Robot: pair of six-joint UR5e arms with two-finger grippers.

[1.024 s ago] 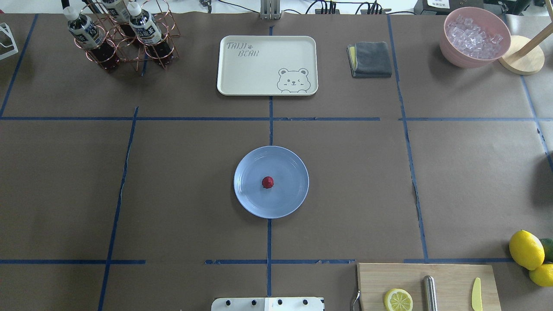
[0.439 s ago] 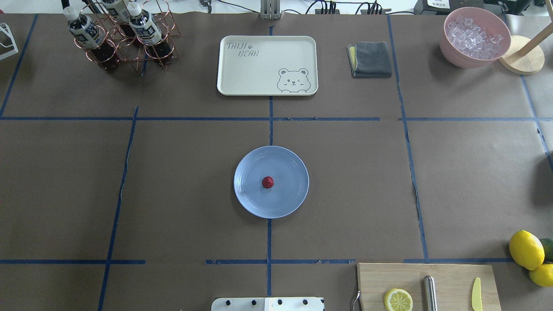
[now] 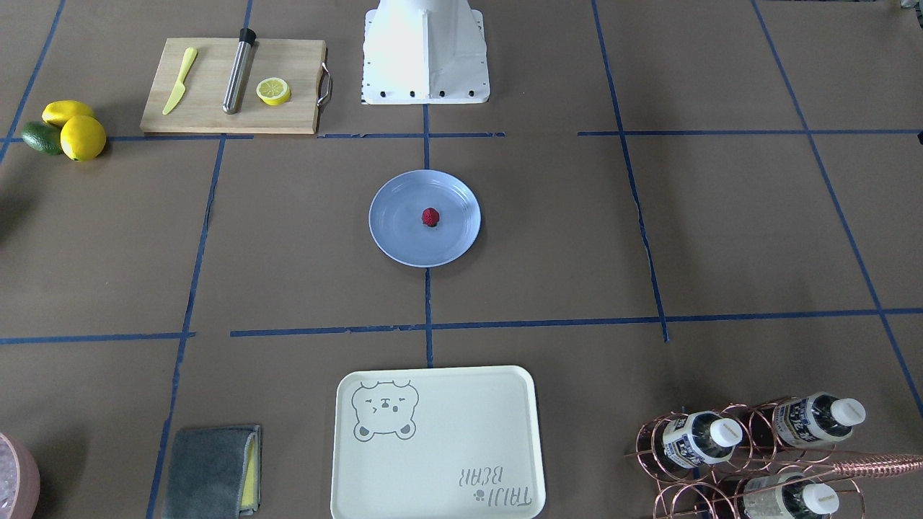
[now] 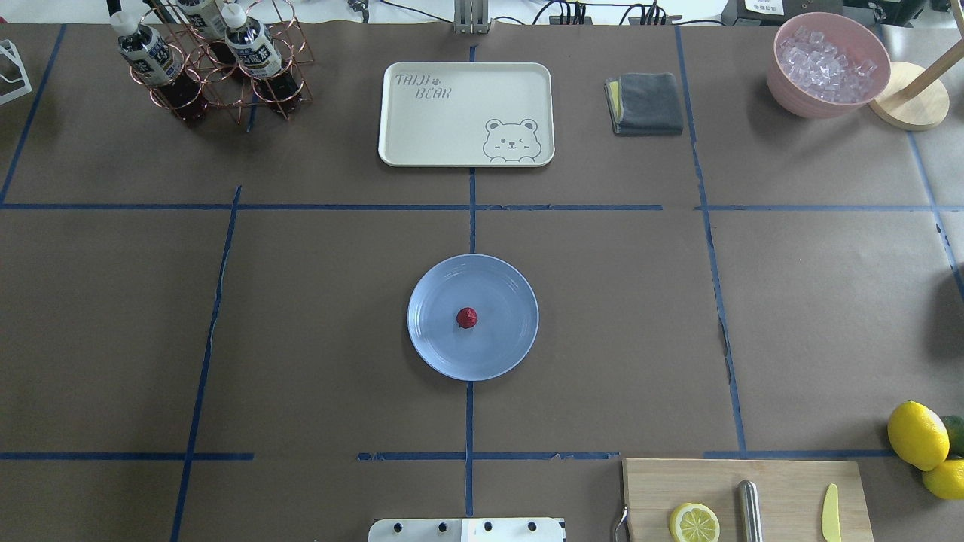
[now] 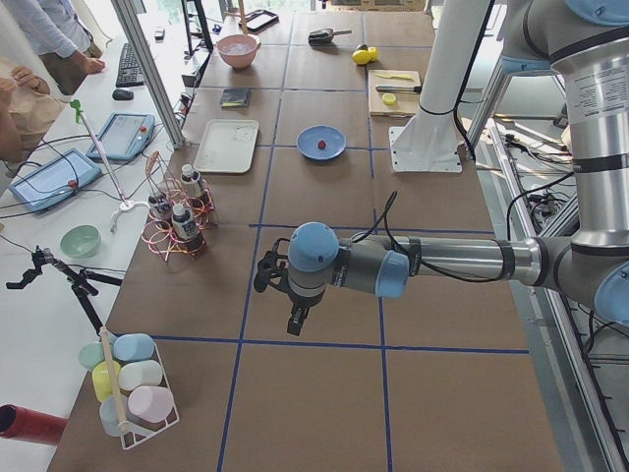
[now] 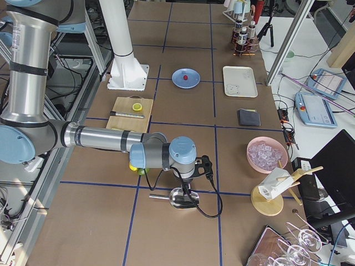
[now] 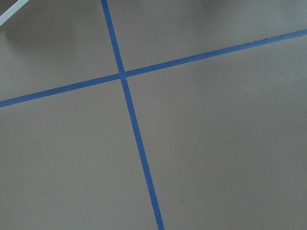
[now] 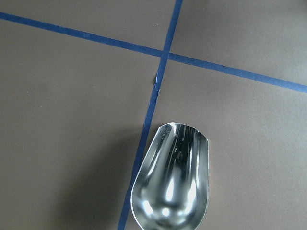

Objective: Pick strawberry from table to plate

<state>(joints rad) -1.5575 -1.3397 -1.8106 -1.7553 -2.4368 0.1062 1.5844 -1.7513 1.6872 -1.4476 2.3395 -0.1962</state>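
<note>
Plate [image 4: 498, 340], light blue, carries the strawberry [image 4: 467, 318] at its middle; pink bowl [image 4: 789, 102] holds ice [image 4: 828, 64]. The berry is tiny, dark red, bumpy. Left end effector [image 5: 298, 318] and right end effector [image 6: 187, 189]: both wide open.

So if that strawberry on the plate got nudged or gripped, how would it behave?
The strawberry is small and roundish, so it would probably roll or skid on the glossy plate. Its bumpy skin likely aids grip; its size suggests it's light.

The brown, blue-taped desk [image 4: 316, 316] bears a light-blue plate [image 4: 506, 331] at centre — farther out, a cream tray [image 4: 452, 128], grey cloth [image 4: 649, 102], bottle rack [image 4: 218, 71], cutting board [image 4: 787, 489].
</note>
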